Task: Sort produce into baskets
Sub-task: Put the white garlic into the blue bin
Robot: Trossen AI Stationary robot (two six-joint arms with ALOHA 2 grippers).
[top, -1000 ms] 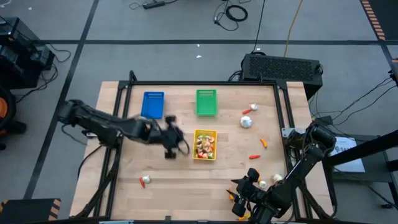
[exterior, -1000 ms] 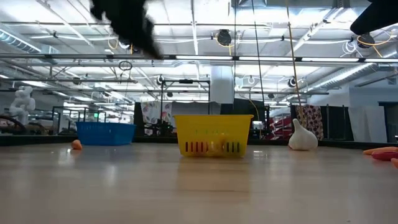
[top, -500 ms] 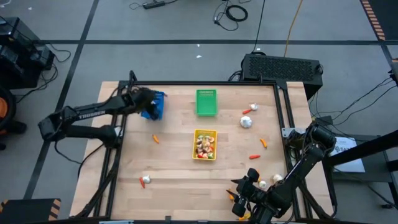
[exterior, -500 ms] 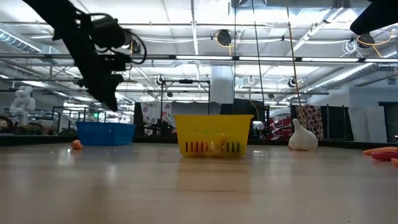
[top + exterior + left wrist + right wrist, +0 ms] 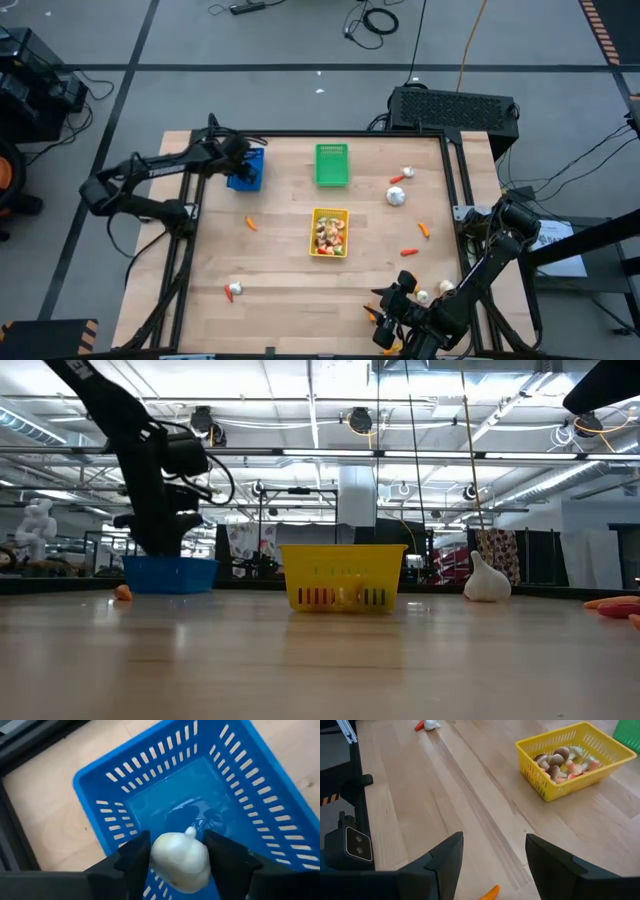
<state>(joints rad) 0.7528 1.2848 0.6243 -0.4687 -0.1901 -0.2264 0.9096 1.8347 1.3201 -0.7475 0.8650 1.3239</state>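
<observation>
From above, we find the left hand (image 5: 243,166) hiding part of the blue basket (image 5: 250,181). In the left wrist view, the white bulb (image 5: 180,858) covers a small part of the basket floor. We can identify mushrooms among the small pieces in the yellow basket (image 5: 330,213).

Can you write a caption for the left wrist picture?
Left gripper holds a white bulb over the empty blue basket.

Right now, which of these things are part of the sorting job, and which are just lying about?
Job:
- blue basket
- green basket
- yellow basket
- white bulb between the left gripper fingers
- loose carrot piece

Lying about:
- black box behind the table
- floor cables
</observation>
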